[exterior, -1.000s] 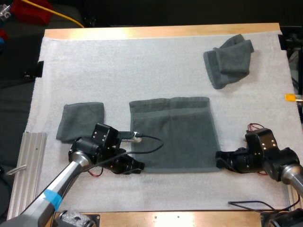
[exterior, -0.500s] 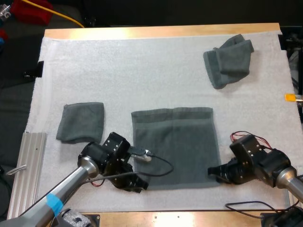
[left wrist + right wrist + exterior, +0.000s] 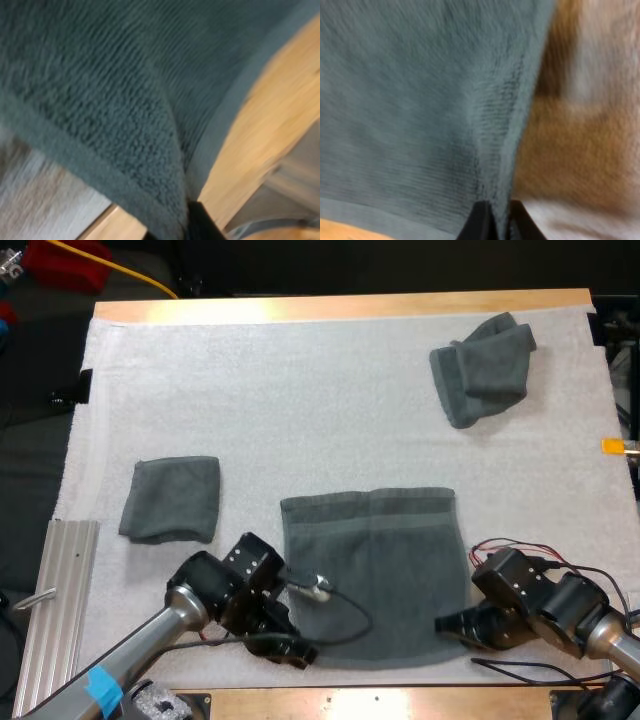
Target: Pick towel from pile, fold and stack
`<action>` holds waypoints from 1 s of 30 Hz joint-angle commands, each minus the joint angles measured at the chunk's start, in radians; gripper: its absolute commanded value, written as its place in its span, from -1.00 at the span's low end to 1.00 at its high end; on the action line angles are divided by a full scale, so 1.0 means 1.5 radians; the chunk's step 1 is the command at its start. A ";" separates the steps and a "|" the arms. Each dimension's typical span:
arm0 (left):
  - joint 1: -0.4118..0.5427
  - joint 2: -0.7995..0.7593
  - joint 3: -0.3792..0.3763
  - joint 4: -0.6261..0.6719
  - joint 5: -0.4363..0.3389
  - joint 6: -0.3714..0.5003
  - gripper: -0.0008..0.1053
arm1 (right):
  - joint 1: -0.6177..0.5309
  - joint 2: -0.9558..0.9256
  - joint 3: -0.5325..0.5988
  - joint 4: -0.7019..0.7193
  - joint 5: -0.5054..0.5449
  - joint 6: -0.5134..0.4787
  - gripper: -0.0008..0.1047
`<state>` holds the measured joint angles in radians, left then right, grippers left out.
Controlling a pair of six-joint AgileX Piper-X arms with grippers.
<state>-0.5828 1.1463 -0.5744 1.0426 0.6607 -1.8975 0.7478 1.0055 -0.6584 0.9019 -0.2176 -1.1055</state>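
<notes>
You've got the unfolded towel [image 3: 372, 570] pinched at both near corners, left fingers [image 3: 290, 648] and right fingers [image 3: 452, 624] clamped on one each, so it looks spread taut for folding. It's near-centre on the worktop [image 3: 330, 308], with the folded towel [image 3: 172, 498] left and the crumpled towel [image 3: 485, 368] far right.

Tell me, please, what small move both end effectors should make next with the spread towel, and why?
Probably lift both near corners of the spread towel higher and carry them toward its far hem, folding it in half. The left end effector and right end effector each pinch one of those corners, and the towel's near edge is held up off the table.
</notes>
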 commanded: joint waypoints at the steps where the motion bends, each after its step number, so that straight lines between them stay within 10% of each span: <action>1: 0.014 -0.002 -0.004 -0.013 0.018 -0.010 -0.98 | 0.000 -0.001 -0.003 -0.026 0.004 0.032 -0.96; 14: 0.243 0.067 -0.004 -0.194 0.230 -0.096 -0.98 | -0.169 0.050 -0.003 -0.263 -0.085 0.210 -0.96; 30: 0.279 0.176 -0.004 -0.496 0.243 -0.268 -0.98 | -0.255 0.211 -0.003 -0.532 -0.141 0.292 -0.96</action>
<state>-0.1640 1.4131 -0.5744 0.3170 1.0175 -2.2895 0.3706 1.3212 -0.6584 0.1176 -0.4178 -0.6714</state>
